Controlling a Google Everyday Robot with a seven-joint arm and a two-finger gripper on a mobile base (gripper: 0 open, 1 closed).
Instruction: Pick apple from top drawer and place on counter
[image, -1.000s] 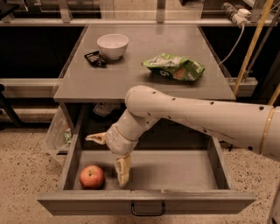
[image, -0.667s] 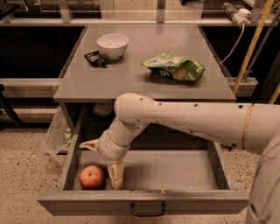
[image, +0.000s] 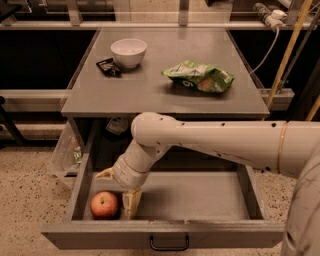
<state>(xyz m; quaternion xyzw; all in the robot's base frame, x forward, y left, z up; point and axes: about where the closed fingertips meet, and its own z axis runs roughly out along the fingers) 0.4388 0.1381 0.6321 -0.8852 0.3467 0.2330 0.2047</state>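
The red apple (image: 104, 204) with yellowish patches lies in the front left corner of the open top drawer (image: 200, 197). My gripper (image: 118, 189) reaches down into the drawer just above and right of the apple. It is open, with one finger (image: 131, 202) beside the apple's right side and the other (image: 105, 174) behind the apple. The apple rests on the drawer floor, not lifted. The grey counter (image: 160, 85) is above the drawer.
On the counter stand a white bowl (image: 128, 52), a small dark packet (image: 108, 66) and a green chip bag (image: 199, 77). A plastic bag (image: 65, 150) hangs left of the cabinet. The drawer handle (image: 169, 244) is at the front. Speckled floor surrounds the cabinet.
My gripper has moved left in the drawer, closing in on the apple until its fingers stand on either side of it. The apple has not moved.
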